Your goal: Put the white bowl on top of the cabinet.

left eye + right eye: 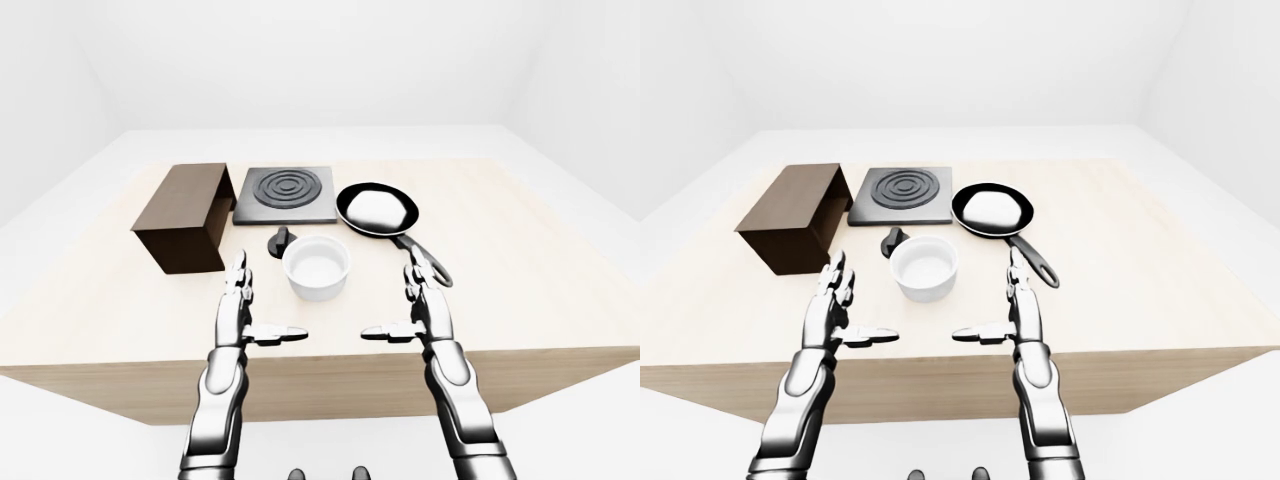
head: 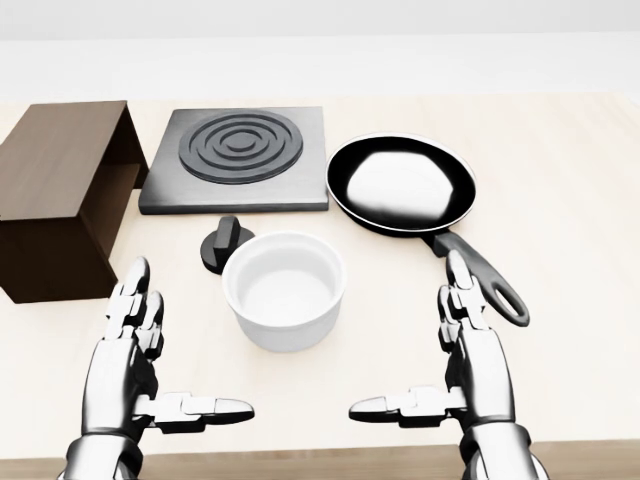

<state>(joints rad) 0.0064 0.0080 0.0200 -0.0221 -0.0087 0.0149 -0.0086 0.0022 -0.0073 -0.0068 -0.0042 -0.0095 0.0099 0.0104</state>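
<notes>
Both hands were spread wide and held nothing: the left hand (image 2: 135,345) stood at the lower left of the head view and the right hand (image 2: 470,350) at the lower right, fingers pointing up the frame, thumbs turned inward toward each other. Between and just above them sat the white bowl (image 2: 285,288), upright and empty, near the centre of the head view on the table (image 2: 570,250), apart from both hands. A small black knob (image 2: 224,243) lay just beside the bowl's upper-left rim. Further up were the dark stove plate (image 2: 238,158) and, at upper right, the black frying pan (image 2: 402,184), with something white in it and its handle reaching down toward the right hand. The brown cabinet (image 2: 55,195) occupied the left edge, its open side facing right. As judged, the bowl looked rigid, light and smooth-walled, hence possibly slippery and perhaps breakable; a two-sided hold on its outer wall, or a pinch over the rim, appeared most secure. The head view showed the bowl's interior and the knob closely but cropped the cabinet; the left-eye view showed the whole cabinet (image 1: 185,215) and the table's near edge, with both forearms rising from the bottom of the frame.
</notes>
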